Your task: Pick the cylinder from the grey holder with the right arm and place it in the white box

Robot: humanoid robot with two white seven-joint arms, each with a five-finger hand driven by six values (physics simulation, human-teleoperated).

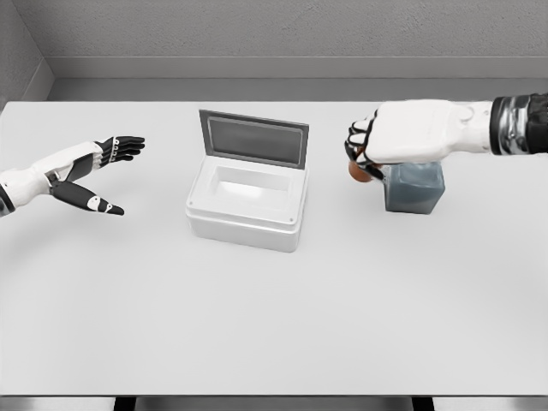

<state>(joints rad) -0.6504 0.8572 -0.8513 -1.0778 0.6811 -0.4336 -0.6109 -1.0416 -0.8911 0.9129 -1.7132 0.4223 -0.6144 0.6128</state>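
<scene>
- At far left, the left hand (94, 167) is held above the white table (274, 325), fingers spread and thumb apart, with nothing in it; it lies well apart from the work and little risk is seen from it.
- At centre, the white box (248, 204) stands open, its grey lid (253, 139) tilted up at the back. The raised lid could be struck by a low carry, and the cavity is narrow enough that a late release could land the load on the rim.
- Right of centre, the right hand (364, 145) is curled around the orange cylinder (359, 169) at the left edge of the grey holder (415, 188); only a small part of the cylinder is visible beneath the fingers, so the firmness of the hold cannot be judged.
- A shallow grip could let the cylinder slip during the move toward the box.
- The holder could be dragged or tipped if the cylinder is pulled sideways rather than lifted clear.
</scene>
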